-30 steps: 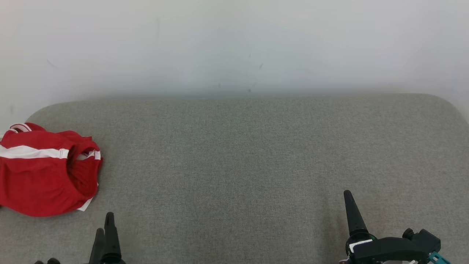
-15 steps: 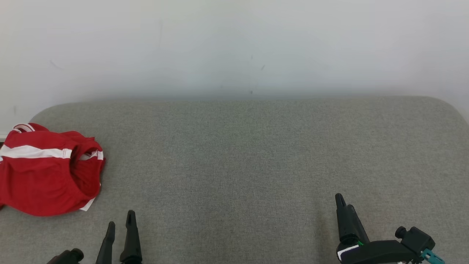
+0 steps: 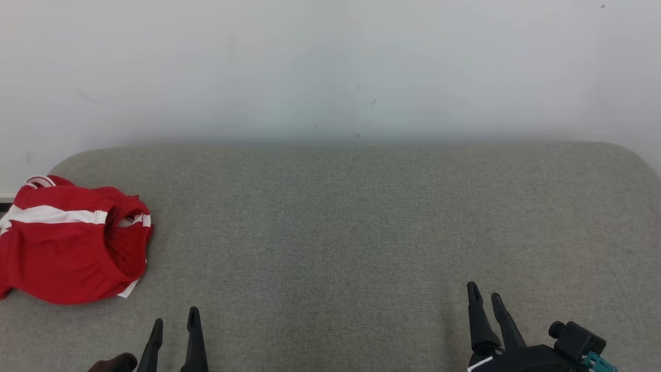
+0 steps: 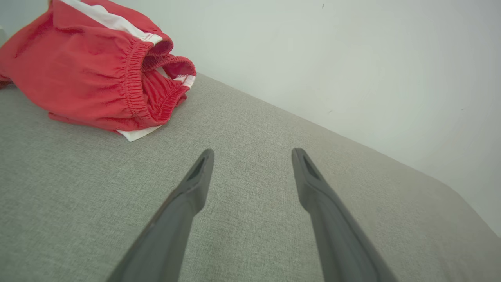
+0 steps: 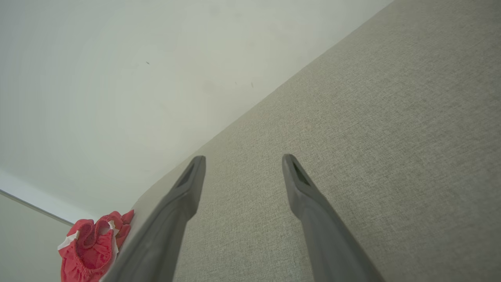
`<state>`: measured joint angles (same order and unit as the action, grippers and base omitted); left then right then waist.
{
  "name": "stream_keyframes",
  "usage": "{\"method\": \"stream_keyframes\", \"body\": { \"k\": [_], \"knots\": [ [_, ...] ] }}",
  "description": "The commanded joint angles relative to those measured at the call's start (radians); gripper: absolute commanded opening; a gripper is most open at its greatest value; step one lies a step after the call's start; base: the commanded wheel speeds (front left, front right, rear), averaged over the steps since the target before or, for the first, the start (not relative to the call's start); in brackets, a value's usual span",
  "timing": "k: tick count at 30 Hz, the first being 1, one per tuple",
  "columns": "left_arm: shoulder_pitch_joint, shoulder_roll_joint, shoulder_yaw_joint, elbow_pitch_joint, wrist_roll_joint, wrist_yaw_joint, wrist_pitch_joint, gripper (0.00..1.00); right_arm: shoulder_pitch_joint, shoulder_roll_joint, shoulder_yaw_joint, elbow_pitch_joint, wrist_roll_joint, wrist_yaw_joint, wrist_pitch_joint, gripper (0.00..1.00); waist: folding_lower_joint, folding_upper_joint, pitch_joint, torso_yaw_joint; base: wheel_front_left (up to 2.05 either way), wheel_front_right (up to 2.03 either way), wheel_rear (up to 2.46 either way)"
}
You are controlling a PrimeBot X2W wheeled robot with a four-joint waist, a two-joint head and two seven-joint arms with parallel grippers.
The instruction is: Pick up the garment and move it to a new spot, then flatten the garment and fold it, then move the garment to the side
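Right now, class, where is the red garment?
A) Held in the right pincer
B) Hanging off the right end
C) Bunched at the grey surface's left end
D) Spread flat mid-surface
C: the red garment lies crumpled at the left end of the grey surface, untouched by the open left pincer.

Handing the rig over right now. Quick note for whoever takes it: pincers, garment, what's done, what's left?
Left pincer: open, empty, over the grey surface.
Right pincer: open, empty, over the surface's right side.
Red garment: bunched heap at the surface's left end, waistband gaping, apart from both pincers.
Done: nothing that shows; garment is neither flat nor folded.
Left: pick up, move, flatten, fold, set aside.
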<state>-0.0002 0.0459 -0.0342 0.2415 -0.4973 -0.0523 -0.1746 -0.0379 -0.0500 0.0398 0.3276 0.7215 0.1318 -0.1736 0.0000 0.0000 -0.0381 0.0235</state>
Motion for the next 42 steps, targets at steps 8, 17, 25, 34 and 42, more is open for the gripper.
{"method": "stream_keyframes", "body": {
  "k": [8, 17, 25, 34, 42],
  "knots": [
    [0.0, 0.005, -0.001, 0.014, 0.131, 0.009, -0.023, 1.0, 0.006, 0.0, -0.005, 0.018, -0.155, -0.001, -0.024, 1.0, 0.0, 0.0, -0.007, 0.003, 0.0, 0.0, 0.0],
    [0.006, 0.007, -0.002, 0.023, 0.225, 0.01, -0.043, 1.0, 0.0, 0.0, -0.012, 0.048, -0.27, -0.002, -0.043, 1.0, 0.0, 0.0, -0.014, 0.007, 0.0, 0.0, 0.0],
    [0.01, 0.007, -0.001, 0.039, 0.274, 0.004, -0.058, 1.0, -0.004, 0.0, -0.021, 0.074, -0.355, -0.002, -0.053, 1.0, 0.0, 0.0, -0.018, 0.011, 0.0, 0.0, 0.0],
    [0.014, 0.006, -0.01, 0.06, 0.314, 0.001, -0.074, 1.0, 0.0, 0.0, -0.026, 0.073, -0.416, -0.002, -0.059, 1.0, 0.0, 0.0, -0.022, 0.012, 0.0, 0.0, 0.0],
    [0.006, 0.006, -0.016, 0.077, 0.357, 0.002, -0.089, 1.0, 0.002, 0.0, -0.023, 0.075, -0.468, -0.002, -0.064, 1.0, 0.0, 0.0, -0.024, 0.012, 0.0, 0.0, 0.0]
  ]
}}
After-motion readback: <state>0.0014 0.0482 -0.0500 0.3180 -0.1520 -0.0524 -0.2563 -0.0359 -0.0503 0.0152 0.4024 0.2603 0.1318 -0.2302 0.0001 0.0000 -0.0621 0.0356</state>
